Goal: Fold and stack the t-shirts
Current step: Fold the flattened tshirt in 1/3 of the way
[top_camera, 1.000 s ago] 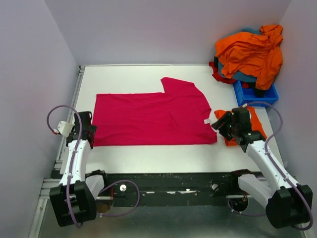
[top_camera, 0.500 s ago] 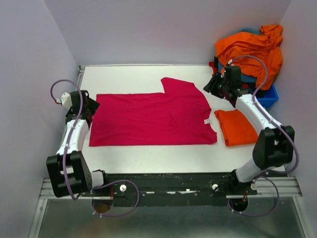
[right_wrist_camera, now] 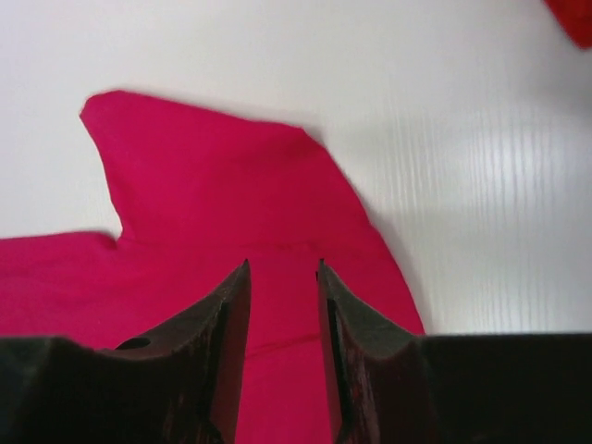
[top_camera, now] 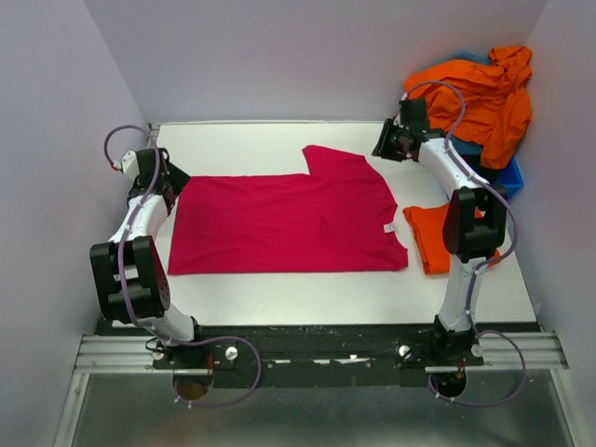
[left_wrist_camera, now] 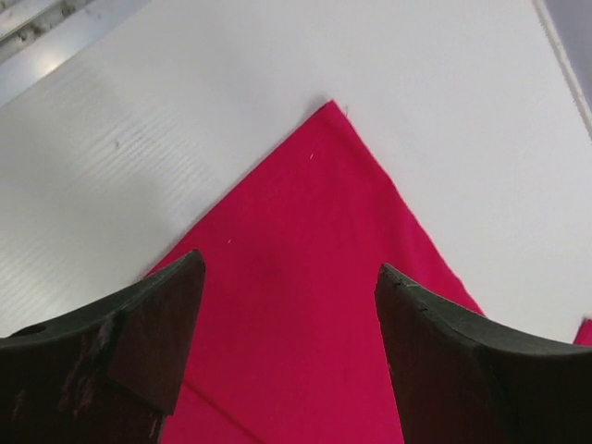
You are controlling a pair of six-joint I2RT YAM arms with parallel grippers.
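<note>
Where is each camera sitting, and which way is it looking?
Top external: sits above and behind the arms and looks down at the table and the pink shirt; the left arm and right arm show whole.
Left wrist: sits on the left arm and looks down past the open left gripper at a corner of the shirt.
Right wrist: sits on the right arm and looks past the narrowly open right gripper at the shirt's sleeve.
Shared: all three views see the pink shirt.
</note>
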